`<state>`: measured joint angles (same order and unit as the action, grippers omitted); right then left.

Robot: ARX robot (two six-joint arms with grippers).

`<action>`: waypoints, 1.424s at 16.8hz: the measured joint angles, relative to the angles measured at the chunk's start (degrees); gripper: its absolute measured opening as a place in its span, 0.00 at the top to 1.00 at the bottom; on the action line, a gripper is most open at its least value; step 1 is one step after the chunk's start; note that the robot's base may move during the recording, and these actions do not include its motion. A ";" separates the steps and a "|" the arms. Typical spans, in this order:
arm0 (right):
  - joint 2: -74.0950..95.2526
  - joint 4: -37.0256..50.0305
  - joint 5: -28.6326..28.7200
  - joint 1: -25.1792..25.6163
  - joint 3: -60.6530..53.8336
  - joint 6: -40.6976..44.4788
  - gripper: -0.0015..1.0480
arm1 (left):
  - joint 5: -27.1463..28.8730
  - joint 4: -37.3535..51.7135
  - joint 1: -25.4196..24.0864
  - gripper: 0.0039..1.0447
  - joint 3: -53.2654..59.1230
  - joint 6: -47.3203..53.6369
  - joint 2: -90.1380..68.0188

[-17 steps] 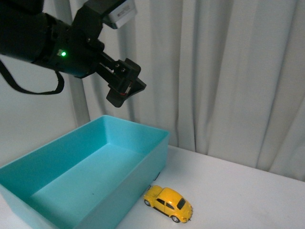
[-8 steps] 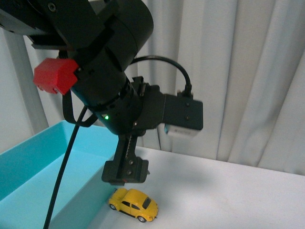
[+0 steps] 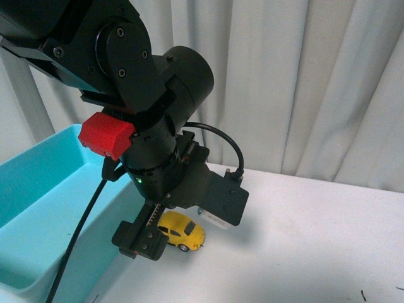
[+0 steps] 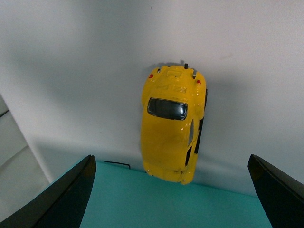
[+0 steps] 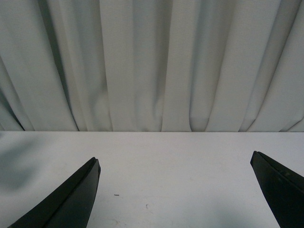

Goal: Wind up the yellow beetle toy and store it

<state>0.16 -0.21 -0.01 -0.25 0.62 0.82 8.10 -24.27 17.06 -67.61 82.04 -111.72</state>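
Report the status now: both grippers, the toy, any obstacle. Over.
Left gripper open, over yellow beetle toy. Right gripper open, empty. Teal bin close beside toy.

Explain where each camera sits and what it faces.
Front view: robot's body, facing forward; left arm above yellow beetle toy beside teal bin.
Left wrist view: that arm's wrist, looking down on the toy; open left claw fingers frame it.
Right wrist view: right wrist, facing curtain across table; open right claw fingers show.
Shared: front and left wrist views both show toy and bin.
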 joint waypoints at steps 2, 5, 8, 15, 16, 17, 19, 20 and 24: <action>0.00 0.00 -0.02 0.00 0.00 0.00 0.06 | -0.72 0.13 -0.39 0.06 -0.46 -0.13 -2.05; 0.00 0.00 0.00 0.00 0.00 0.00 0.06 | -2.71 1.70 -2.34 0.06 -3.52 2.51 -7.87; 0.00 0.00 0.00 0.00 0.00 0.00 0.06 | -3.19 2.16 -3.28 0.06 -4.02 3.69 -9.03; 0.00 0.00 0.00 0.00 0.00 0.00 0.06 | -4.63 2.54 -4.68 0.20 -5.64 7.76 -11.15; 0.00 0.00 -0.02 0.00 0.00 0.00 0.06 | -4.39 2.49 -4.87 0.32 -5.68 7.30 -11.41; 0.00 0.00 0.00 0.00 0.00 0.00 0.06 | -4.00 2.05 -4.90 0.44 -5.77 6.47 -11.65; 0.00 0.00 0.00 0.00 0.00 0.00 0.06 | -3.69 1.14 -4.85 0.56 -6.34 5.22 -11.67; 0.00 0.00 -0.02 0.00 0.00 0.00 0.06 | -3.80 0.81 -4.61 0.57 -6.45 5.25 -11.67; 0.00 0.00 0.00 0.00 0.00 0.00 0.06 | -6.80 -2.80 -2.69 0.58 -6.67 10.27 -10.91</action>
<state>0.16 -0.21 -0.01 -0.25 0.62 0.82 1.30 -27.07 14.37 -74.28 92.31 -122.63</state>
